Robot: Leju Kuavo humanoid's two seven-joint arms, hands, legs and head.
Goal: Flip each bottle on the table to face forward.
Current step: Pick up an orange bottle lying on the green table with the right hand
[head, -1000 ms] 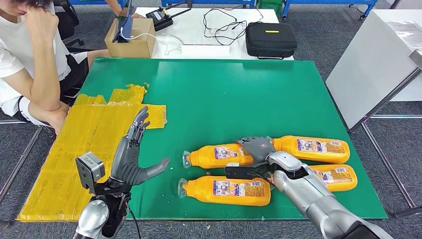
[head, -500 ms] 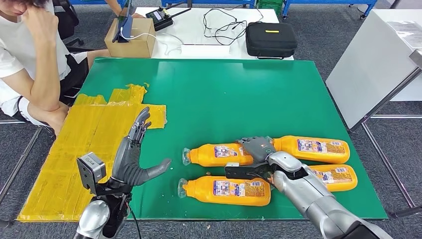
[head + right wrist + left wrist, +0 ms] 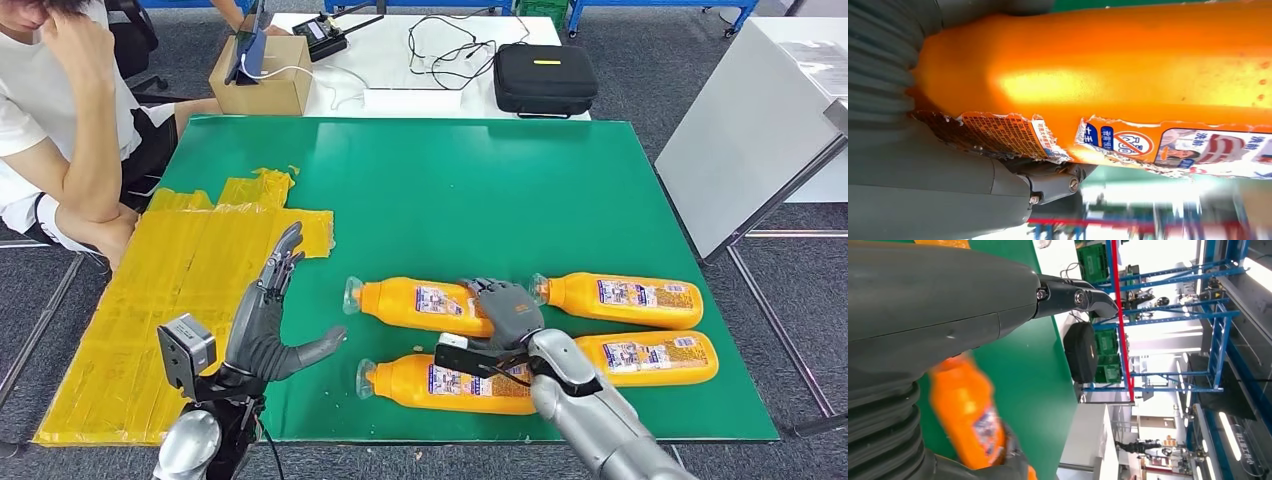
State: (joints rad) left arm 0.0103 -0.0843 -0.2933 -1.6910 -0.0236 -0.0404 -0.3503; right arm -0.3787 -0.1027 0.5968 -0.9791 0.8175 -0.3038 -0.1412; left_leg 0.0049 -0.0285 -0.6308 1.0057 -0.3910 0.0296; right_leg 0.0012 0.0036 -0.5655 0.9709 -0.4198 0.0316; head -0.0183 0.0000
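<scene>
right hand (image 3: 508, 310): wrapped over the base end of the held bottle (image 3: 420, 303); right wrist view shows thumb and fingers clamped around the orange body (image 3: 1128, 75), torn label edge against the palm.
held bottle: on its side, just lifted off the table, cap toward the table's left edge, label up, roughly mid-width of the table (image 3: 450, 190) toward the near edge, a little skewed against the other bottles.
near bottle (image 3: 450, 384): on its side just beside the near edge, cap left, label up; right forearm crosses over its base end.
far-right bottle (image 3: 620, 300): on its side near the right edge, cap left, label up, apart from the held bottle.
near-right bottle (image 3: 655, 358): on its side just nearer than the far-right one, close to the near right corner, label up; neck end hidden behind the right arm.
left hand (image 3: 270, 320): holds nothing, fingers stretched and spread, thumb out sideways, above the table near the near edge, left of the bottles, touching none.
yellow sheet (image 3: 170, 290): wrinkled, covers the table's near left part.
person (image 3: 60, 130): seated at the far left corner, elbow near the table edge.
beyond far edge: white table with cardboard box (image 3: 262, 75) and black case (image 3: 544, 78).
</scene>
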